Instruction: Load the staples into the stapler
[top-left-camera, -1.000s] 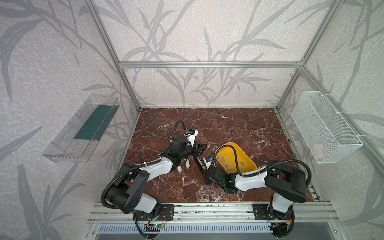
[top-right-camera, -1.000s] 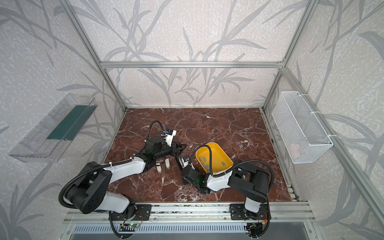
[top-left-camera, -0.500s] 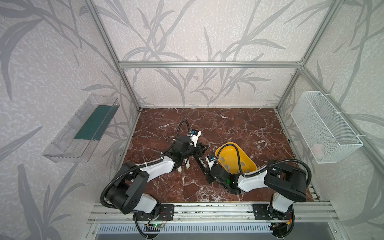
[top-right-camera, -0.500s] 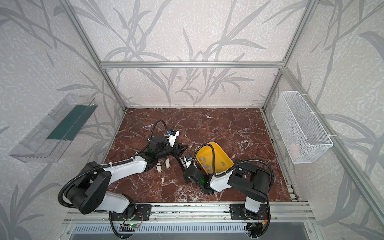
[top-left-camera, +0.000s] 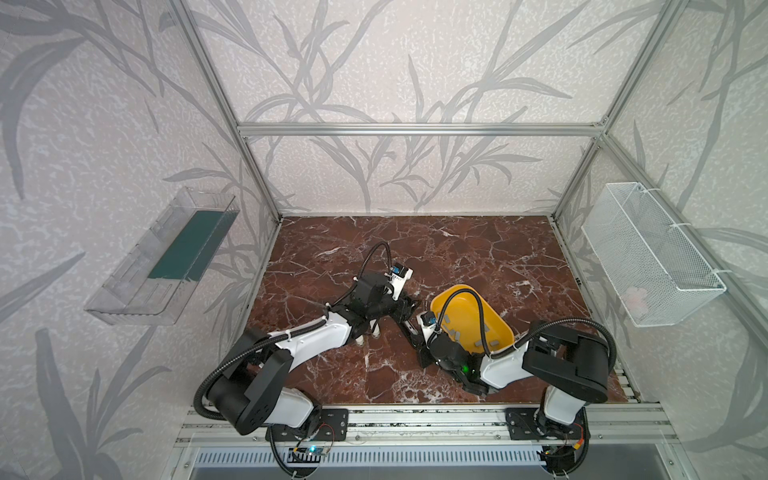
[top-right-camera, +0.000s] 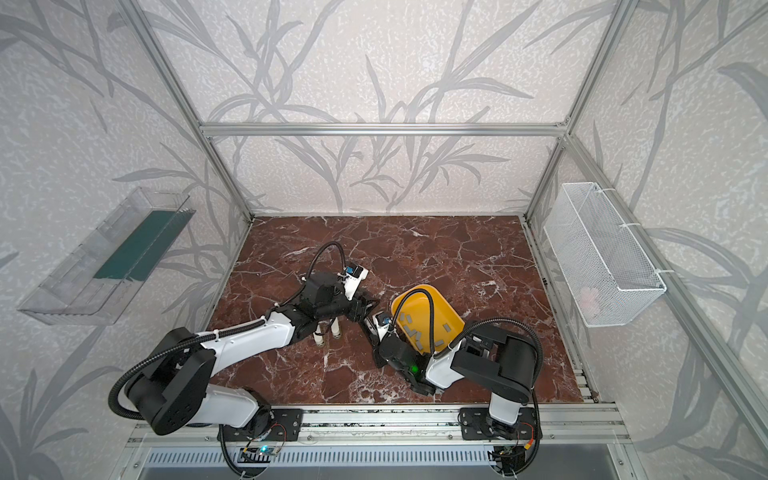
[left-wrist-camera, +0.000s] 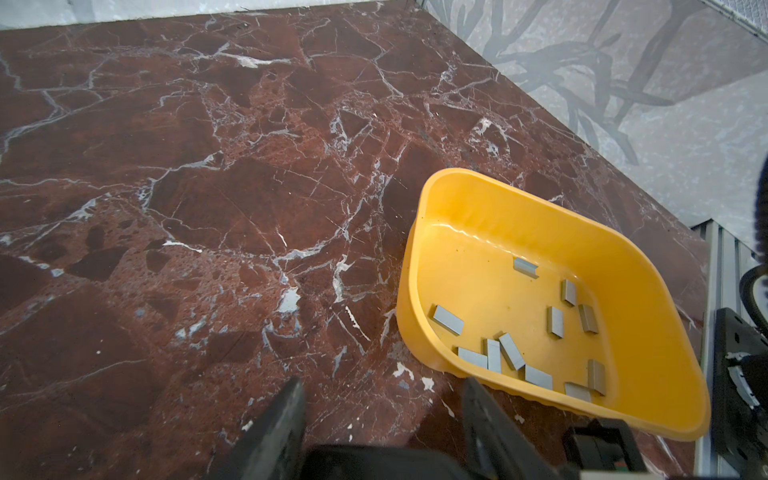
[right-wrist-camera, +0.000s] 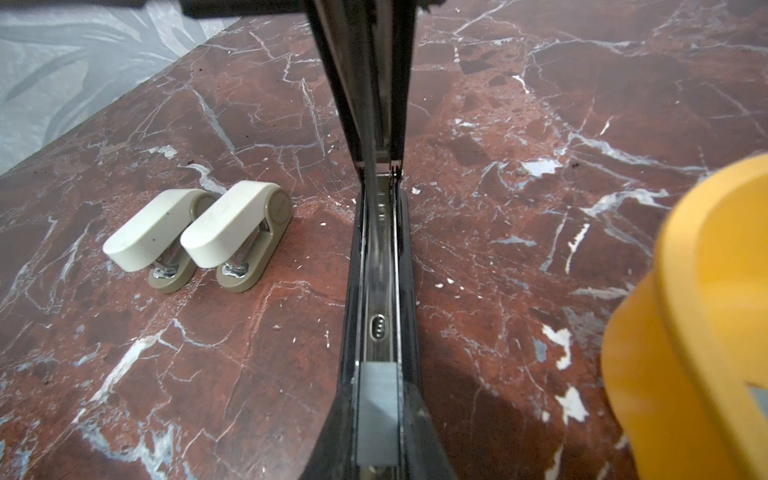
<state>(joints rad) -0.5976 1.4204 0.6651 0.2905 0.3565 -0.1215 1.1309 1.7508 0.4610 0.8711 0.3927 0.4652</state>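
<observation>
Black stapler (right-wrist-camera: 380, 291) lies on the marble table (top-left-camera: 478, 257), lid raised, a strip of staples (right-wrist-camera: 377, 419) in its channel. The right gripper (top-left-camera: 419, 338), narrowly closed, holds its near end. The left gripper (top-left-camera: 409, 309), fingers (left-wrist-camera: 282, 419) apart and empty, hangs at the stapler's 12 o'clock. Yellow tray (top-left-camera: 500, 330) at 3 o'clock; two cream staplers (right-wrist-camera: 195, 237) at 9.

Yellow tray (top-right-camera: 451, 318) of grey staple strips (top-right-camera: 409, 332) on red marble table (top-right-camera: 457, 266), behind the right arm.
</observation>
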